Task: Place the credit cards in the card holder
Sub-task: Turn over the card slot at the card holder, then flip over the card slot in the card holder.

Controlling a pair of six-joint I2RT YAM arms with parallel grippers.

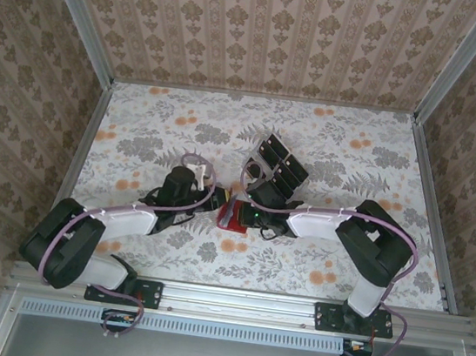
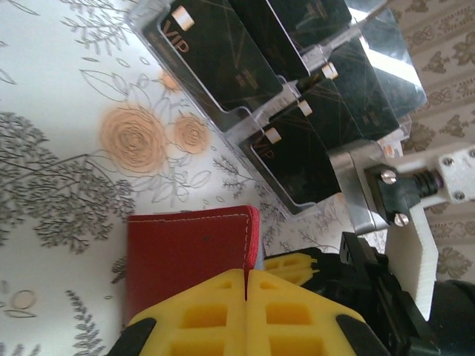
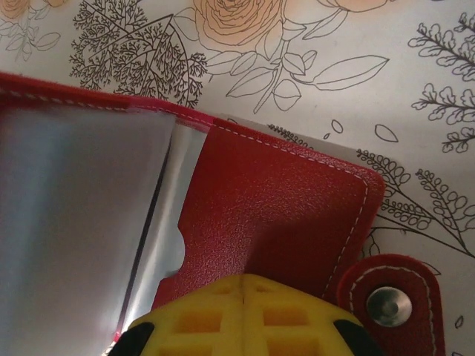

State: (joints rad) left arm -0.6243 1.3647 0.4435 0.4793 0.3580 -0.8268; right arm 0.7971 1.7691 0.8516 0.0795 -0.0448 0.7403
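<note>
The card holder (image 3: 282, 200) is grained red leather-like material with pale stitching, a shiny metal snap (image 3: 387, 305) and cloudy plastic sleeves (image 3: 74, 222). The cards (image 2: 215, 59) are glossy black, in a clear plastic tray (image 2: 249, 120). The surface (image 2: 59, 148) looks matt, printed.

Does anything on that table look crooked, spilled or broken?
Nothing is spilled or broken. The clear tray sits skewed to the table's edges, though the credit cards lie neatly inside. The card holder is held partly open beside it.
</note>
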